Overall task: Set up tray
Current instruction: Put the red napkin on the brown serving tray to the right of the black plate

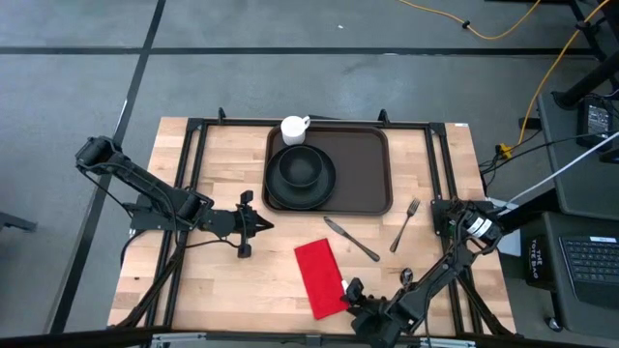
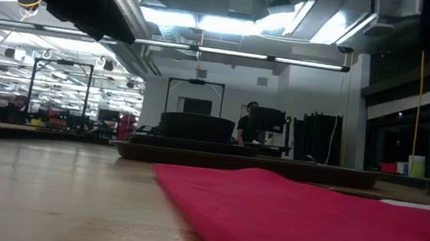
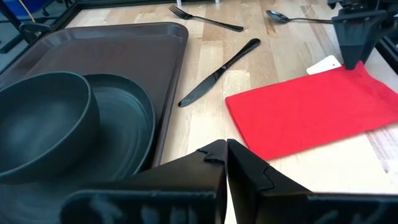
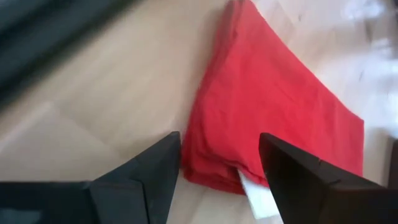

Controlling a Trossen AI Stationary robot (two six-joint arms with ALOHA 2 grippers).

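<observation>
Right gripper: the dark two-finger right gripper (image 4: pixel 219 163) sits at the near edge of the table, at the near corner of the folded red cloth napkin (image 1: pixel 320 276). Its fingers (image 4: pixel 149 169) stand apart, spread about as wide as that corner of the napkin, which lies in the gap between them. Whether the fingertips touch the cloth cannot be told.

Left gripper: the dark left gripper (image 1: pixel 261 225) is on the left half of the table, pointing toward the middle. Its two fingers (image 3: pixel 205 168) are pressed together and hold nothing.

Tray: the large dark brown rectangular tray (image 1: pixel 363 169) with rounded corners and a raised rim lies flat at the far middle of the light wooden table (image 1: pixel 193 280).

On the tray: a round black plate (image 1: pixel 300 188) fills the tray's left part, and a black bowl (image 1: pixel 300 166) sits on the plate.

Beside the tray: a small white mug (image 1: pixel 294 129) stands at the tray's far left corner, on or just off the rim.

Cutlery: a dark knife (image 1: pixel 350 239) lies on the wood between tray and napkin, a dark fork (image 1: pixel 405 224) to its right, and a dark spoon (image 3: pixel 292 18) near the right arm.
</observation>
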